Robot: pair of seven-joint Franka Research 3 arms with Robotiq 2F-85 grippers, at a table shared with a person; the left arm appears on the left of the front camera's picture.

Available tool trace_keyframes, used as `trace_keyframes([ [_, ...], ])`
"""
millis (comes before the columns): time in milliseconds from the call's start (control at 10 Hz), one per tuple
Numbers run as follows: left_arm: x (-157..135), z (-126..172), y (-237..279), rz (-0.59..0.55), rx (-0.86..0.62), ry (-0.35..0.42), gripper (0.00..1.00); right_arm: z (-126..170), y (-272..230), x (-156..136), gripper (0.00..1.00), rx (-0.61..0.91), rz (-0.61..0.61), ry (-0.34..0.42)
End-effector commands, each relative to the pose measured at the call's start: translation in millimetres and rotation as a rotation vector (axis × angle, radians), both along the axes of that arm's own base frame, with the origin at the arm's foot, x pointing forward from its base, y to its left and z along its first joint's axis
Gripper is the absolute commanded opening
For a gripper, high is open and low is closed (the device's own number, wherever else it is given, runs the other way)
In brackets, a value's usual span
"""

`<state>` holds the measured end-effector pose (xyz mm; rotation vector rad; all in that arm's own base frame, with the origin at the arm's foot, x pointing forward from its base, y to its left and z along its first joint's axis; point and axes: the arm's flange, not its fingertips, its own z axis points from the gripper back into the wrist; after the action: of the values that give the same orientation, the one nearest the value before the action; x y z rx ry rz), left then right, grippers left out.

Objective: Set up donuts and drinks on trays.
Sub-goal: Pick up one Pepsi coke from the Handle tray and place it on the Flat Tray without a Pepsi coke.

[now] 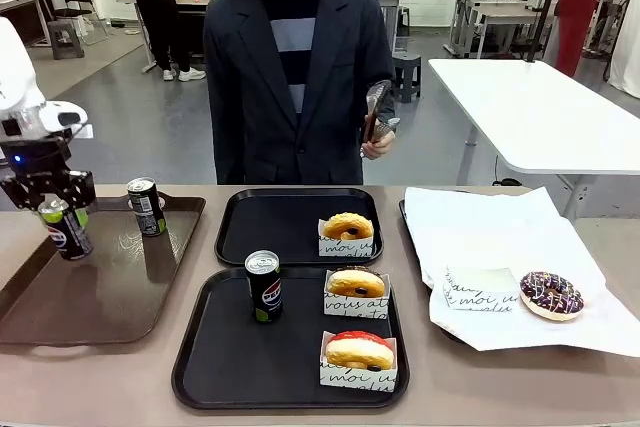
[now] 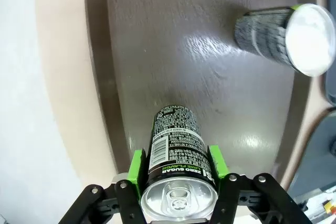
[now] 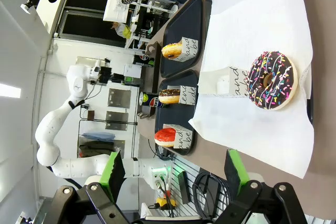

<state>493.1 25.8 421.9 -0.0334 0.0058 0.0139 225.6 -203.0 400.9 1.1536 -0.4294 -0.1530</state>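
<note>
Over the brown tray [image 1: 100, 297], left fingers [image 2: 137, 169] clamp a can [image 2: 176, 145]; right fingers [image 3: 113, 169] apart.

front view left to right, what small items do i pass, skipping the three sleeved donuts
tilted black green-marked soda can → upright black soda can → black Pepsi-logo soda can → white paper sleeve with black script → chocolate sprinkled ring donut

You have bright, even overhead light; shadows on the bench [image 1: 100, 377] stay short and soft; the brown tray [image 1: 110, 297] shows a dull sheen; the far can [image 2: 313, 39] has its top blown out white; wrist views bend toward the edges.
</note>
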Motion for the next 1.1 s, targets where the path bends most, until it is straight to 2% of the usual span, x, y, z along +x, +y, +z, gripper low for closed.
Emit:
trace_keyframes([
  [0,-28,71,-12,0.009,0.048,-0.006,0.0,-1,0,1,1.0,0.013,0.0,-0.027],
  [200,-56,122,-21,-0.014,0.016,-0.098,0.0,-1,0,1,1.0,0.013,0.0,-0.027],
  [400,-64,130,-15,0.02,0.035,-0.1,0.0,-1,0,1,1.0,0.013,0.0,-0.027],
  [500,-62,132,-19,-0.026,0.012,-0.089,0.0,-1,0,1,1.0,0.013,0.0,-0.027],
  [800,-62,132,-19,-0.026,0.012,-0.089,0.0,-1,0,1,1.0,0.013,0.0,-0.027],
  [900,-64,132,-18,-0.021,0.013,-0.083,0.58,-1,0,1,1.0,0.013,0.0,-0.027],
  [1000,-61,131,-30,-0.071,-0.018,-0.13,0.58,-1,0,1,1.0,0.013,0.0,-0.027],
])
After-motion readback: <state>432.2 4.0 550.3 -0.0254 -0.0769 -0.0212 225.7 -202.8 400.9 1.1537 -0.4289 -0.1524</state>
